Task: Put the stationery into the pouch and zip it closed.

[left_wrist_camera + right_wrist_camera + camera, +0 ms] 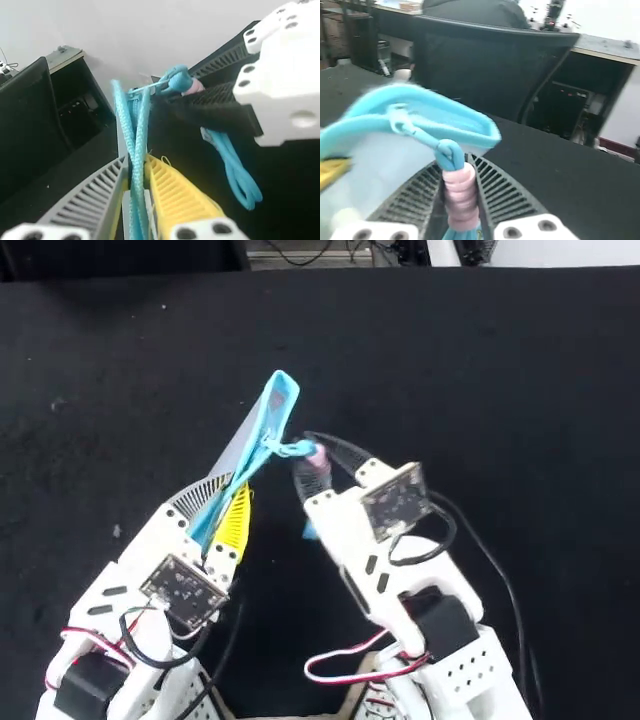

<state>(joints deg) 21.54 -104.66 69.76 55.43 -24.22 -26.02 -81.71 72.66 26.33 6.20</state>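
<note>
- Your left gripper (pixel 224 502) pinches the blue pouch (pixel 272 420) by its edge
- Your right gripper (pixel 310 464) pinches the pouch's zip cord (pixel 426 139) at its pink bead (pixel 460 194)

- The pouch (pixel 272 420) is a flat case with a pale, see-through body and a light-blue zip edge. It is held up off the table (pixel 520 390), standing on edge and tilted, with its far corner pointing away from the arms.
- Its near end is pinched in the left tool (pixel 228 505).
- A light-blue cord (pixel 292 449) is knotted to the zip slider on the pouch's upper edge.
- The cord passes through a pink ribbed bead (pixel 318 458), which is clamped in the right tool (pixel 312 472).
- Past the bead, the cord's loop (pixel 239 172) hangs free.
</note>
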